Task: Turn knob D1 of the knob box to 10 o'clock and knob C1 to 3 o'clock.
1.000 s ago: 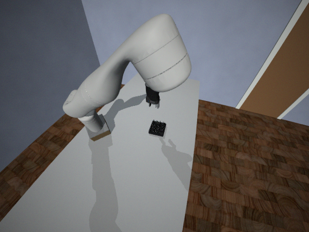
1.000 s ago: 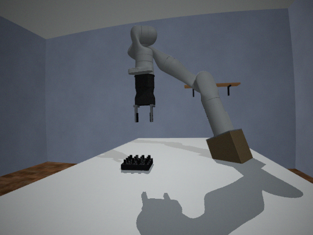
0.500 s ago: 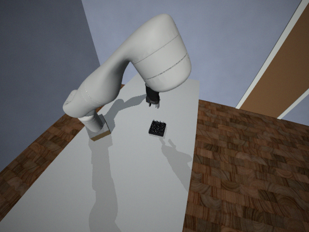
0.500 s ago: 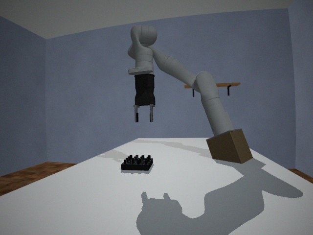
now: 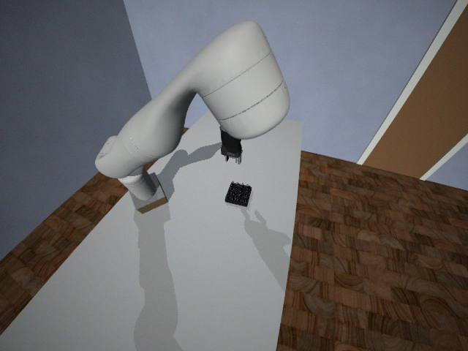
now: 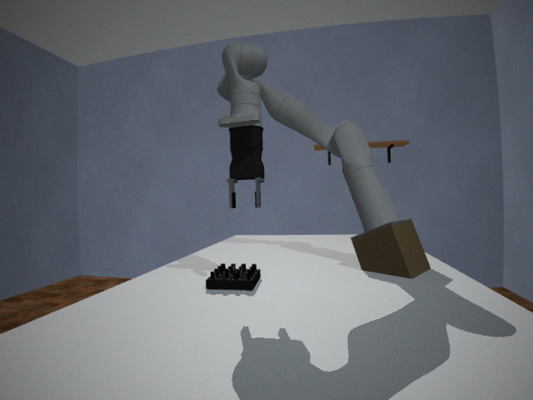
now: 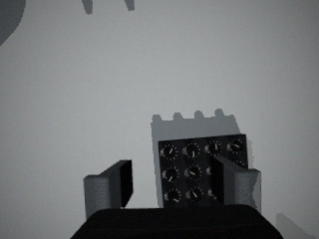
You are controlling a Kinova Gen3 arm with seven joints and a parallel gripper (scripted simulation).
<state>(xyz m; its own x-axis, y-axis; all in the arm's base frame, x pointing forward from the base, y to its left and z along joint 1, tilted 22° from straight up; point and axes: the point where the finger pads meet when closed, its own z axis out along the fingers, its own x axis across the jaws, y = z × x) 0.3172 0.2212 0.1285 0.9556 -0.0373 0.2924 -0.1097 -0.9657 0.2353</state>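
Standing spread above the surface, the fingers should pinch each slim, probably stiff knob's sides squarely, because the small knob box looks light enough to slide.

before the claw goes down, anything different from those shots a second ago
Nothing visibly changed. The claw is still open above the table, holding nothing, and the knob box sits where it was. Nothing was taken hold of or let go. The arm kept its pose.
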